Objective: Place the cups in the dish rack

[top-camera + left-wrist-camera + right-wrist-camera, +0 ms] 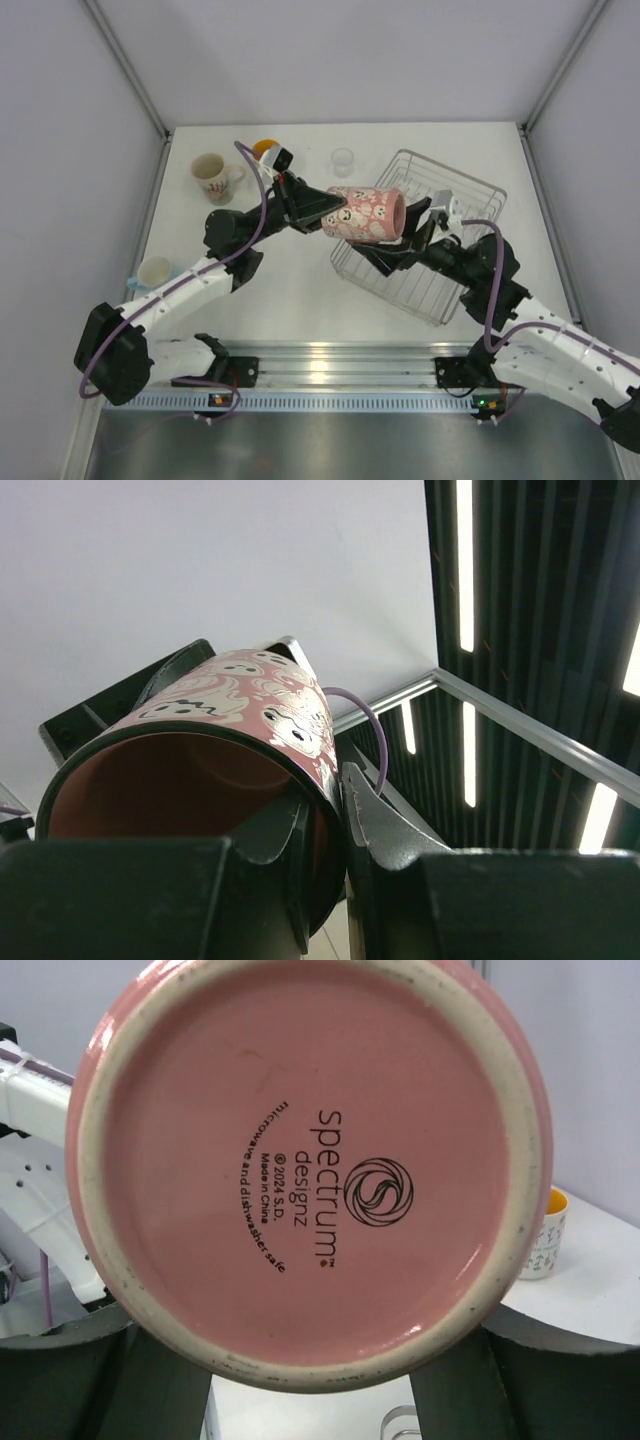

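The pink patterned cup (365, 213) hangs on its side above the near-left edge of the silver wire dish rack (470, 200). My left gripper (325, 208) is shut on its rim, one finger inside and one outside, as the left wrist view (325, 780) shows on the cup (250, 705). My right gripper (412, 228) is at the cup's base with its jaws wide apart on either side. The pink base (310, 1160) fills the right wrist view and hides the fingertips, so contact cannot be seen.
A cream patterned mug (212, 175) and an orange-inside mug (264, 149) stand at the back left. A small clear glass (343, 160) stands to the left of the rack's back corner. A light blue cup (155, 270) sits by the left wall. The rack holds no cups.
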